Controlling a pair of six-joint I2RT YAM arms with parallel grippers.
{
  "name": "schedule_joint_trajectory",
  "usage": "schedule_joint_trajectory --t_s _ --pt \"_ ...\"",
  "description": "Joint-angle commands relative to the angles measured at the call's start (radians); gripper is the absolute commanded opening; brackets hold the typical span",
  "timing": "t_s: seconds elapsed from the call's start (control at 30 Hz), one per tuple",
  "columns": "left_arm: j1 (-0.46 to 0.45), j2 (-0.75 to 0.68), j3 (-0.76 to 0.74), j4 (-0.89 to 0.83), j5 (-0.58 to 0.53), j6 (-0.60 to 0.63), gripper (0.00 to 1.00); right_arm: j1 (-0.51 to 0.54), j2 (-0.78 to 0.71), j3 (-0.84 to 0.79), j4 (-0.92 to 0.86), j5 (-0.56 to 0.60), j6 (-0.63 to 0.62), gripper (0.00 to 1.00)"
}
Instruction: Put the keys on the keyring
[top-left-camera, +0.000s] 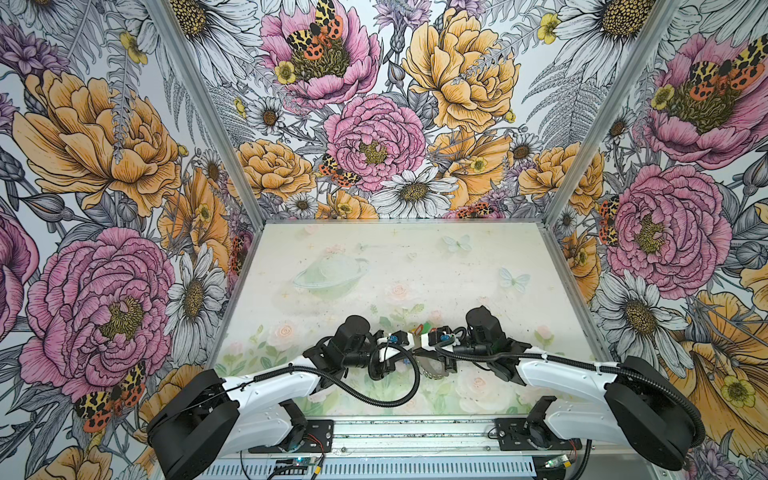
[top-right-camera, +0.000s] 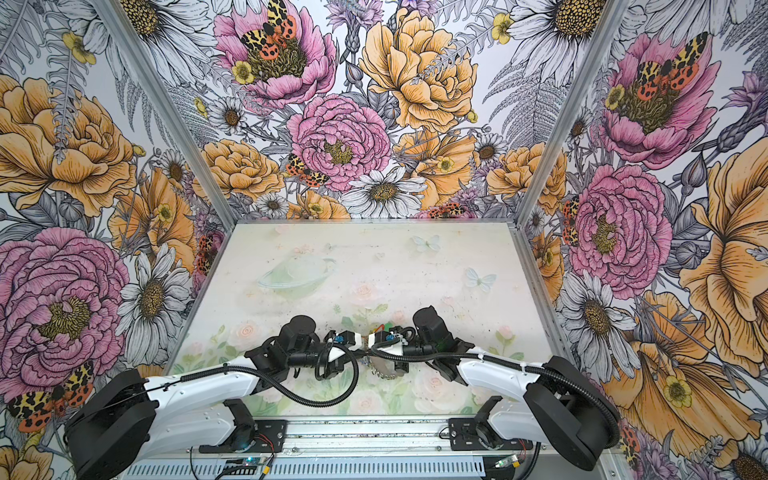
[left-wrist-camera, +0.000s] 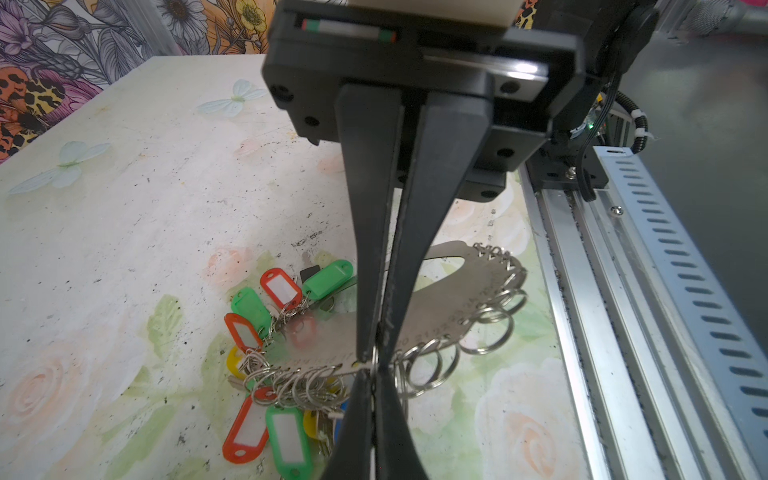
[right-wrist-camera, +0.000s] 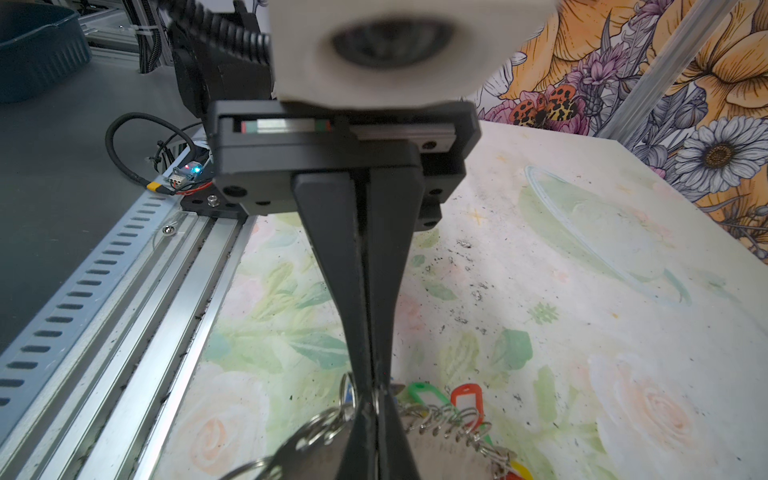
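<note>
Flat oval band of dull grey metal for the keyring (left-wrist-camera: 451, 301), small numbers stamped along the rim, a wide hole in the middle, the edge fringed with thin silver split rings (left-wrist-camera: 415, 357); held on a tilt, pinched at that fringed edge between the black tapered fingers of the left gripper (left-wrist-camera: 373, 374), closed to a hairline with only the thin plate in the gap. Just beside the left fingertips, the keys (left-wrist-camera: 286, 438): glossy oblong plastic tags in red, green and yellow plus a sliver of blue, rounded at the ends, each with a white label window, hooked by small rings to the band's edge and fanned over the table (left-wrist-camera: 124, 208) on the gripper's side away from the aluminium rail (left-wrist-camera: 582, 332). Matte black fingers of the right gripper (right-wrist-camera: 374, 409) pressed flat together on the same fringed edge, plate or one of its small rings hard to tell; green and red tags just past its tips. In both top views, the two grippers tip to tip, nearly touching, keyring (top-left-camera: 434, 372) (top-right-camera: 384, 369) just beside them toward the arm bases. Table surface matte and pale, printed with faint roses and leaves, speckled with dark grit
</note>
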Motion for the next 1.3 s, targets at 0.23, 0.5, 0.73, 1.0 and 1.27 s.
schedule_joint_trajectory --t_s 0.23,0.5,0.73,1.0,1.27 --pt "0.000 -0.012 0.024 0.042 0.007 -0.001 0.13 -0.020 -0.032 -0.032 0.281 -0.034 0.161 0.00" --pt "0.002 -0.019 0.019 0.047 -0.001 -0.005 0.18 -0.028 -0.025 -0.079 0.458 -0.050 0.241 0.00" --pt "0.003 -0.012 0.024 0.050 -0.013 -0.012 0.19 -0.031 -0.005 -0.113 0.572 -0.059 0.288 0.00" --pt "0.007 -0.035 0.013 0.065 -0.031 -0.023 0.16 -0.030 0.047 -0.134 0.620 -0.078 0.283 0.00" --pt "0.011 -0.059 -0.002 0.083 -0.056 -0.021 0.09 -0.050 -0.007 -0.156 0.617 -0.004 0.279 0.00"
